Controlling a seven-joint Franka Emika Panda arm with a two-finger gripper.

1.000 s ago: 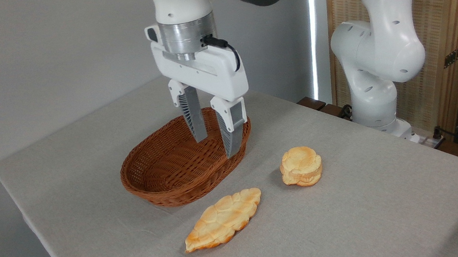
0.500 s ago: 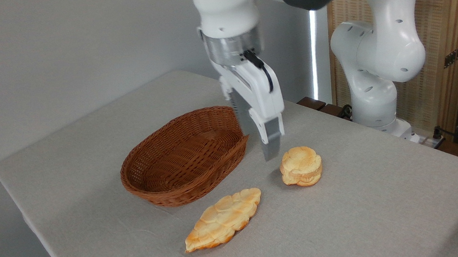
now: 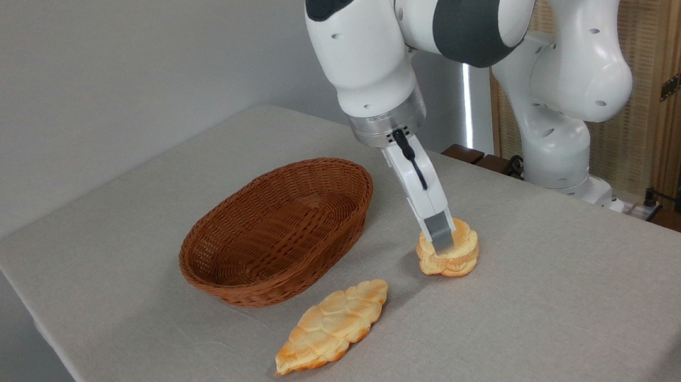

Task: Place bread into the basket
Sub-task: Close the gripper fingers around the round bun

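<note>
The gripper [image 3: 443,245] is being viewed edge-on over the bread [image 3: 449,254], lying on the table [image 3: 549,308] right of the basket [image 3: 278,230]; its opening cannot be told.

Table [image 3: 569,319] fills the lower frame. Basket [image 3: 242,277] sits left of centre on it. Bun [image 3: 464,254] lies right of the basket, apart from it. Flat bread [image 3: 331,326] lies below the basket, toward the lower centre, just beside its near rim. Gripper [image 3: 444,244] reaches down from the upper centre onto the bun. Arm base [image 3: 554,149] stands at the table's right rear edge.
</note>
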